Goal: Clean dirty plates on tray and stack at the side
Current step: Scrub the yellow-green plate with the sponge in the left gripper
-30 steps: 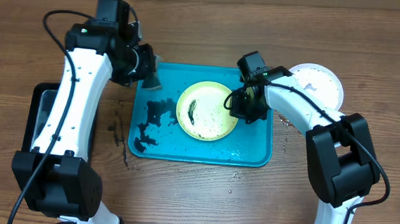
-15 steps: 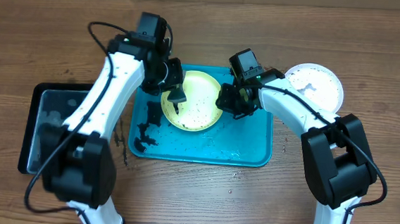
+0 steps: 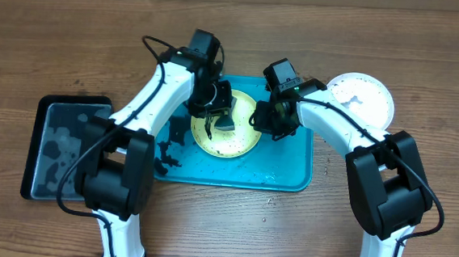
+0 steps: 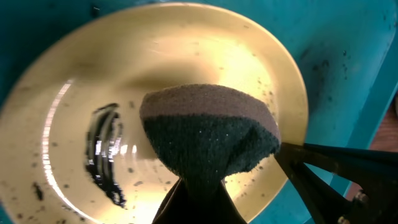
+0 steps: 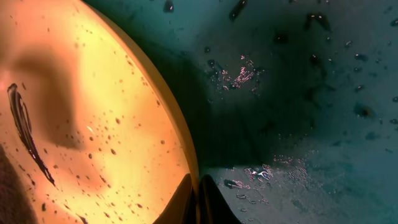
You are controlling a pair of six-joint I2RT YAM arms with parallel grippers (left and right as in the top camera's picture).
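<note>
Where the bench (image 3: 206, 224) carries the turquoise tray (image 3: 283, 171), the yellow-green plate (image 3: 236, 144) sits in the tray's far half with a dark smear (image 4: 106, 155) on it. The left gripper (image 3: 216, 121) has its jaws closed on a dark sponge (image 4: 211, 134) over the plate; contact unclear. The right gripper (image 5: 198, 196) has its jaws pinching the plate's right rim. Beyond, a white plate (image 3: 365, 97) lies on the bench right of the tray.

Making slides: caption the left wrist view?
Left gripper holds a dark sponge over the smeared yellow-green plate on the turquoise tray.
</note>
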